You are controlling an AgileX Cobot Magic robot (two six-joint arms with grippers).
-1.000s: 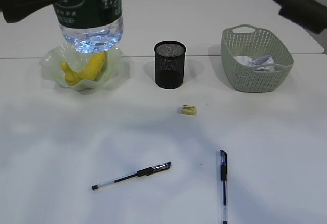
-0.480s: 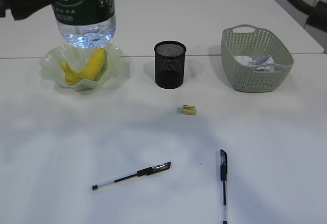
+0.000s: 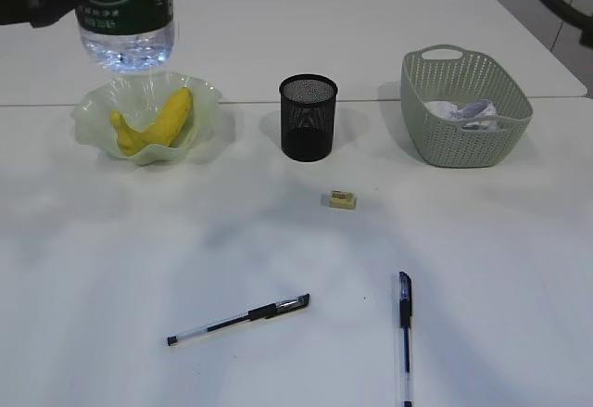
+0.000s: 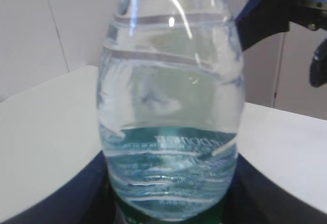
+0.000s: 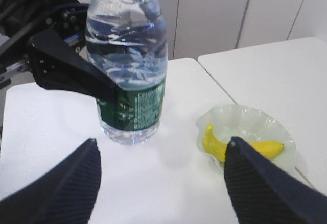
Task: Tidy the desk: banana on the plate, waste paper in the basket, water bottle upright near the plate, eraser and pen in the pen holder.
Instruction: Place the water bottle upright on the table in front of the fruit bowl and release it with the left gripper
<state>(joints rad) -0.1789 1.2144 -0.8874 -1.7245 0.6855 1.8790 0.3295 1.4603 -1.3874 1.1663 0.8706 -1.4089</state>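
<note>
the left pincer (image 5: 104,94) gripped the water bottle (image 3: 125,18) around its dark green label, holding it upright above the worktop (image 3: 296,240), nearer the camera than the plate (image 3: 199,138). the banana (image 3: 157,124) lay in the plate. the right pincer (image 5: 161,175) stood wide open and empty, its two fingers (image 5: 61,188) spread apart in the right wrist view, facing the bottle without touching it. the waste paper (image 3: 463,113) sat in the basket (image 3: 463,143). the eraser (image 3: 342,199) lay on the worktop just in front of the pen holder (image 3: 308,117), with two pens (image 3: 238,319) nearer the camera.
</note>
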